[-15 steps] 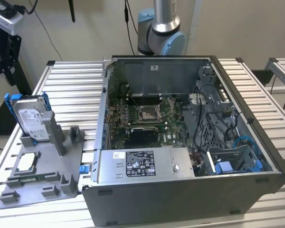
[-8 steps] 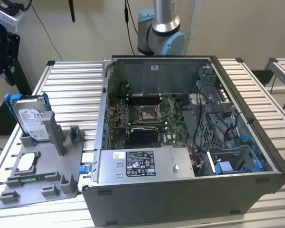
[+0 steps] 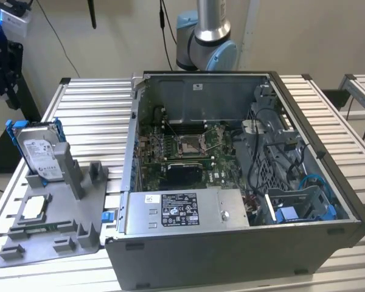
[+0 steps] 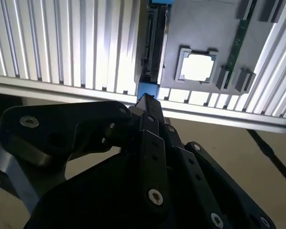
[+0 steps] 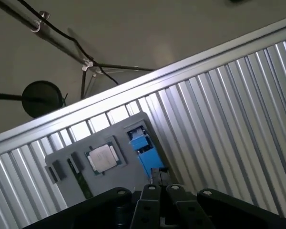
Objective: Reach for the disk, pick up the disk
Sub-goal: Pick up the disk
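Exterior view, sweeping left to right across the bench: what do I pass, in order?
disk upright in its blue frame on the grey holder → long grey box with a black-and-white label, at the front of the open case → blue plastic bracket inside the case → second slatted table

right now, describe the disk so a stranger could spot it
Find the open computer case; the grey tray lies beside it toward the exterior view's left. At the tray's far end the disk stands on edge: silver, white-labelled, blue-framed, unlike the square chip lying flat.
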Tool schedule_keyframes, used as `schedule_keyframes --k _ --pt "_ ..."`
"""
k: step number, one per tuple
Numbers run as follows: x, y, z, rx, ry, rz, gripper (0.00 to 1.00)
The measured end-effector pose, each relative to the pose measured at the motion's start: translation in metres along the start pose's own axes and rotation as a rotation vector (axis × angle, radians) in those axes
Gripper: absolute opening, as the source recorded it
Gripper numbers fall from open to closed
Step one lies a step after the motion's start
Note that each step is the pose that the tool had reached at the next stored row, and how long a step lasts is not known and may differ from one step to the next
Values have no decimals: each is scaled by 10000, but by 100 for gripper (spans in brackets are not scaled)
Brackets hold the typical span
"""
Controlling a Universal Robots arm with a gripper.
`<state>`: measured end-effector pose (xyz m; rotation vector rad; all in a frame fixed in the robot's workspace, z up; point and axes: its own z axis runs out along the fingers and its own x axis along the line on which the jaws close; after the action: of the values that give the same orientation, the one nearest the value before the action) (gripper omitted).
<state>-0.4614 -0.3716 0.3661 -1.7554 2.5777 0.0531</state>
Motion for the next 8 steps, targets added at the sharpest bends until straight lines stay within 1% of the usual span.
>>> schedule_keyframes --k 8 --pt "0 0 0 -49 20 -1448 0"
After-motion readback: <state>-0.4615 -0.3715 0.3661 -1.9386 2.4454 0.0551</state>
